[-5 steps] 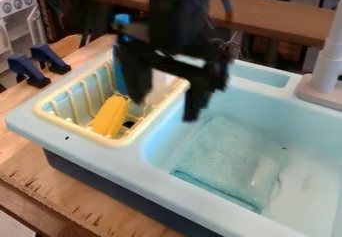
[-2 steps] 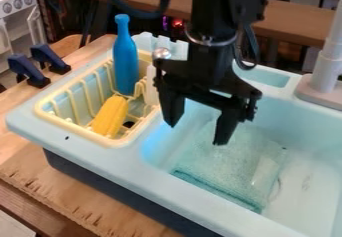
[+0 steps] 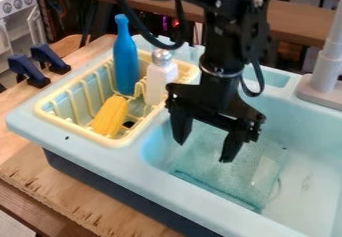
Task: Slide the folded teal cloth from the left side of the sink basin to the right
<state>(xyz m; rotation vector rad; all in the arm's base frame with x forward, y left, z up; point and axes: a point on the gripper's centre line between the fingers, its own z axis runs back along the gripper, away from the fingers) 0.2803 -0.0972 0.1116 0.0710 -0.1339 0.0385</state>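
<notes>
Cloth in sink, claw open above it.
Teal cloth (image 3: 217,180) lies flat on the floor of the sink (image 3: 310,188), beside the divider next to the yellow rack (image 3: 121,143). Claw (image 3: 204,152) spread wide, nothing between its fingers. Cloth looks light, limp, not fragile; probably slumps when lifted. Best hold: pinch a raised fold, not the flat middle.

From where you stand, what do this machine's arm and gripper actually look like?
The arm is black and jointed, with a pale patch near the top and loose black cables looping beside it. A thin silvery ring circles it lower down. The gripper is black too: a wide crosspiece with two chunky fingers that narrow toward their tips.
</notes>
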